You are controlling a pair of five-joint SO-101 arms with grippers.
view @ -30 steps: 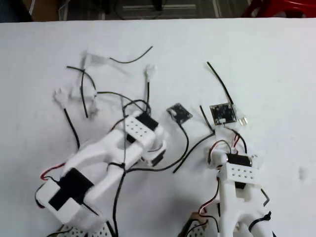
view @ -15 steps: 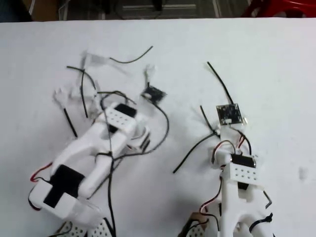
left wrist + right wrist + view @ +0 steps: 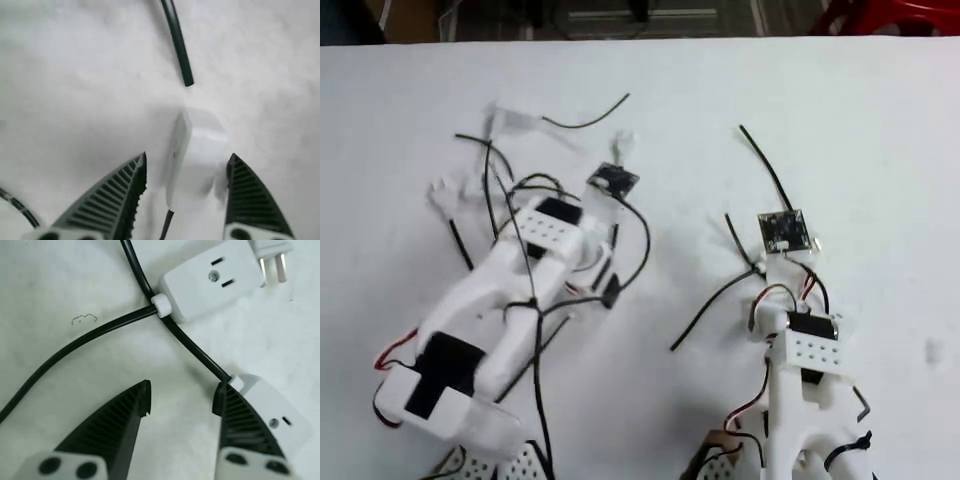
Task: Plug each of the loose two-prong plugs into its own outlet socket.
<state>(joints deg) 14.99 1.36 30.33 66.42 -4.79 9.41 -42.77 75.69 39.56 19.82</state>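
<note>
My left gripper point(image 3: 187, 157) stands open astride a white outlet socket point(image 3: 195, 150) whose cable runs back toward the wrist; neither finger touches it. In the high view that gripper point(image 3: 613, 182) sits over that white socket point(image 3: 623, 145). My right gripper point(image 3: 182, 385) is open over a black cable point(image 3: 195, 352) that crosses between its fingers. Beyond it lies a white outlet socket point(image 3: 210, 277) with a two-prong plug point(image 3: 272, 262) beside it, prongs bare. A second socket point(image 3: 272, 422) lies against one finger. In the high view the right gripper point(image 3: 783, 232) is at centre right.
Loose black cables point(image 3: 585, 122) and faint white plug pieces point(image 3: 510, 118) point(image 3: 445, 195) lie scattered across the far left of the white table point(image 3: 880, 120). A cut cable end point(image 3: 176, 45) lies past the left gripper. The arms' own wires trail near both bases.
The left arm has swung left and away from the table's middle to the white outlet socket left of centre. The right arm shifted slightly at first, then stayed put.
</note>
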